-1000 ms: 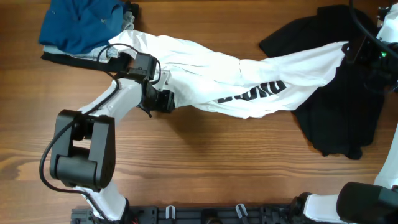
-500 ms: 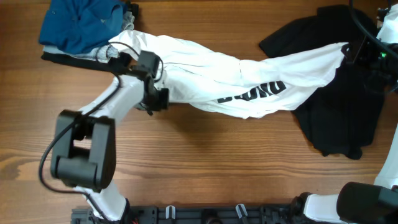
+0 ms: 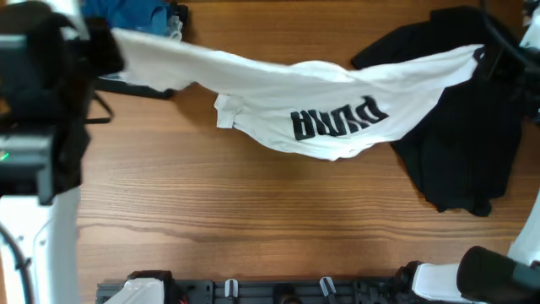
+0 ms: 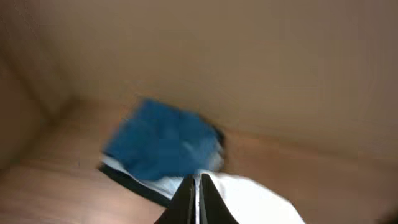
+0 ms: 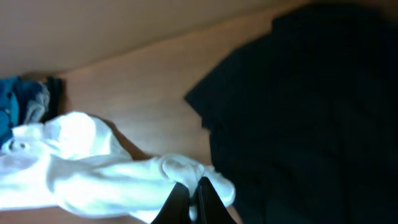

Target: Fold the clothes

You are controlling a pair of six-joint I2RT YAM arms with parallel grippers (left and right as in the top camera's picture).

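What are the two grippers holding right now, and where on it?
The white shirt: the left gripper pinches one end, the right gripper the opposite end.

light: bright, even | overhead: sharp, left arm (image 3: 34, 127) blurred | wrist views: motion-smeared, soft

Count: one white shirt (image 3: 270, 89), one black garment (image 3: 472, 156) beneath one end of it. One blue folded piece (image 3: 139, 12) near the shirt's other end.

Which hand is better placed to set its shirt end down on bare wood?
Likely left hand: bare wooden table lies beside it; right hand holds the white lettered shirt over the black garment.
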